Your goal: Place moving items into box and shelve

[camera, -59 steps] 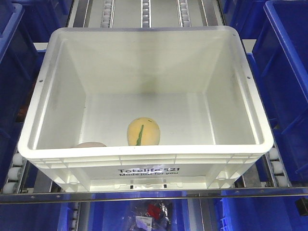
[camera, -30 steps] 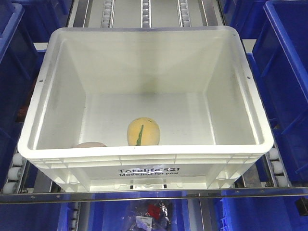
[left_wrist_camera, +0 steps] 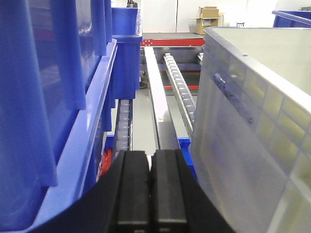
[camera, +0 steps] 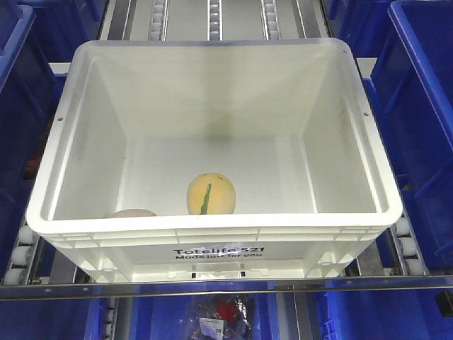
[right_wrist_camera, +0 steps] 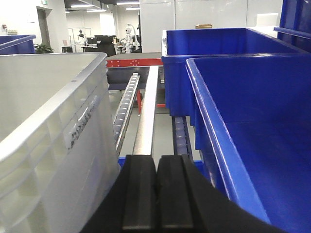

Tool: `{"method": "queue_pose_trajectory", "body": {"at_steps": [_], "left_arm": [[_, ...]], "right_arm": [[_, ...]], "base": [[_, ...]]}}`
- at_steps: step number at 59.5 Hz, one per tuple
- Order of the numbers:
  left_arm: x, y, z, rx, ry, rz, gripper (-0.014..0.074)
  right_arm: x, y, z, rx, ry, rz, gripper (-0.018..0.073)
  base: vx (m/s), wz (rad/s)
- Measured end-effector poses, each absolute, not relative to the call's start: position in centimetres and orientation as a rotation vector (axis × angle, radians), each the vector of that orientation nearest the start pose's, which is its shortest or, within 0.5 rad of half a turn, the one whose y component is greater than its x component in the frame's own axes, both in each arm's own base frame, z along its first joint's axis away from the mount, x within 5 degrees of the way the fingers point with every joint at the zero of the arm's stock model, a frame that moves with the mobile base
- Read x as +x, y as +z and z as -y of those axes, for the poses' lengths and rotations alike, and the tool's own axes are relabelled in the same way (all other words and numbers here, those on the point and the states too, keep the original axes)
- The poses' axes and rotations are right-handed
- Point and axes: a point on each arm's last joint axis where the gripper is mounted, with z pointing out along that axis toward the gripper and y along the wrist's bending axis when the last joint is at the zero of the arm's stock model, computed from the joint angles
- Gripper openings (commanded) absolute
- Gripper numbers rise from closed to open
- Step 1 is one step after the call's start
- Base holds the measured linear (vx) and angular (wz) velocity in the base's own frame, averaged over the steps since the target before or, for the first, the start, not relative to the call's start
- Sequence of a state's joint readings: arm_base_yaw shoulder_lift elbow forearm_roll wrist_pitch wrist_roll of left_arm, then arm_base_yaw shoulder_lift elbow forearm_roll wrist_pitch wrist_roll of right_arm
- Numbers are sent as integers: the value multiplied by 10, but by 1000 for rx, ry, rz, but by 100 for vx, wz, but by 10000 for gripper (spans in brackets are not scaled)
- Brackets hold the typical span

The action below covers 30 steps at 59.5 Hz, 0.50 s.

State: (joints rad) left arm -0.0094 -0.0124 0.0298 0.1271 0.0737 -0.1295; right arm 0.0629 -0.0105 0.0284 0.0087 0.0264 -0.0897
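While both pincers sit pressed together and hold nothing, the large white ribbed plastic crate (camera: pixel 212 237) rests on the roller shelf between them.
The left pincer (left_wrist_camera: pixel 149 187) lies just beside the crate's left wall, a blue plastic bin (left_wrist_camera: pixel 53 97) on its other side; the right pincer (right_wrist_camera: pixel 156 191) lies between the crate's right wall and another blue bin (right_wrist_camera: pixel 243 126). Inside the crate, the pale orange-yellow round plush with a green stripe (camera: pixel 210 193) lies near the front wall, the pinkish-beige plush (camera: pixel 133 212) half hidden at the front-left corner.
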Motion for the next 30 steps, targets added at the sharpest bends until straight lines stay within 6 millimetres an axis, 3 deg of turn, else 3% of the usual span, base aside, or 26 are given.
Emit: {"method": "queue_pose_trajectory", "body": {"at_steps": [30], "left_arm": [[57,197,0,-2,-2,-1574,-22]], "right_arm": [[57,202,-4,-126,-31,-1522,-13]], "base": [[0,0]]}}
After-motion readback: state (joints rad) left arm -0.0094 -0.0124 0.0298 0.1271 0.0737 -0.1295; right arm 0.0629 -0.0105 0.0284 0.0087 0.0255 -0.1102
